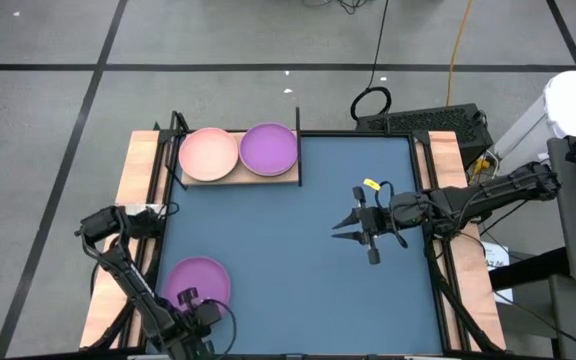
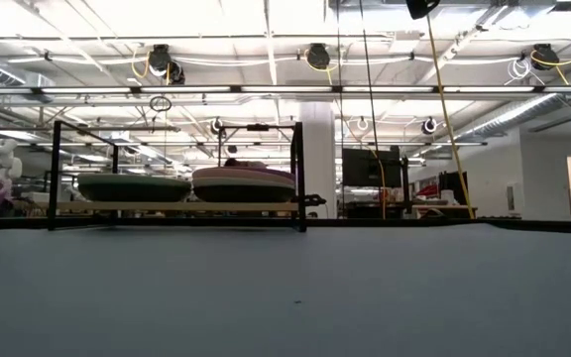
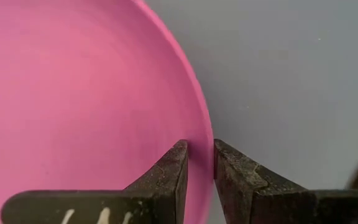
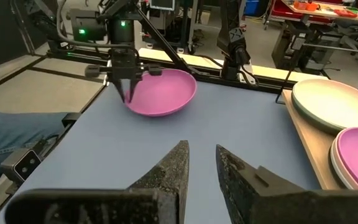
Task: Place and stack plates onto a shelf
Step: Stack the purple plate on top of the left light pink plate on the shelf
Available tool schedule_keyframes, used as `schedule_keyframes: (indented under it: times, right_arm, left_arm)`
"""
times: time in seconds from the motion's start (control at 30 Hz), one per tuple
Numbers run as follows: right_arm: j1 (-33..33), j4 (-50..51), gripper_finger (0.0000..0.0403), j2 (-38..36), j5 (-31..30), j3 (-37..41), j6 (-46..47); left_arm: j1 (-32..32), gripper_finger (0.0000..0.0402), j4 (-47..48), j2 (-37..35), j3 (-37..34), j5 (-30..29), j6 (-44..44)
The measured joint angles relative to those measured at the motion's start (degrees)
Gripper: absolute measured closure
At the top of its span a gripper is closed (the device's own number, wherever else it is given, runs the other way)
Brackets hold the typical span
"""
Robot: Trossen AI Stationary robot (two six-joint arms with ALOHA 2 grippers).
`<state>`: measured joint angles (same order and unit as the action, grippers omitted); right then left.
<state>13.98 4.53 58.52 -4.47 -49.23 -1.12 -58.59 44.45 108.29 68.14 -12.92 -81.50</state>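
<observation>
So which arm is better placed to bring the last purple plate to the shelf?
Left: the left gripper is part open around the purple plate's rim. The right gripper hangs open, empty, over the mat.

No legible text, label, brand, number or sign in any view. Pale marks on the left gripper body, seen in the left wrist view, are cut off at the frame edge and cannot be read.
</observation>
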Motion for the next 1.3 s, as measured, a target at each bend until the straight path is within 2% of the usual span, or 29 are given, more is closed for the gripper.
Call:
schedule_keyframes:
  times: [0.23, 0.47, 0.67, 0.97, 1.3]
  right_arm:
    - [0.0, 0.0, 0.0339, 0.0, 0.0, 0.0, 0.43]
    - [0.0, 0.0, 0.0339, 0.0, 0.02, 0.0, 0.45]
    - [0.0, 0.03, 0.0339, 0.0, 0.02, 0.0, 0.47]
    - [0.0, 0.03, 0.0339, 0.0, 0.02, 0.0, 0.49]
    - [0.0, 0.05, 0.0339, 0.0, 0.04, 0.0, 0.49]
  left_arm:
    - [0.0, 0.0325, 2.07, 0.0, 0.0, 0.94, 4.5]
    - [0.0, 0.0325, 4.12, -0.02, 2.19, 2.96, 4.75]
    - [-0.04, 0.0326, 9.47, -0.02, 4.22, 2.96, 4.77]
    - [-0.04, 0.0325, 9.05, 0.09, 3.96, 2.96, 5.33]
    - [-0.69, 0.0325, 9.75, 1.53, 3.93, 2.14, 10.42]
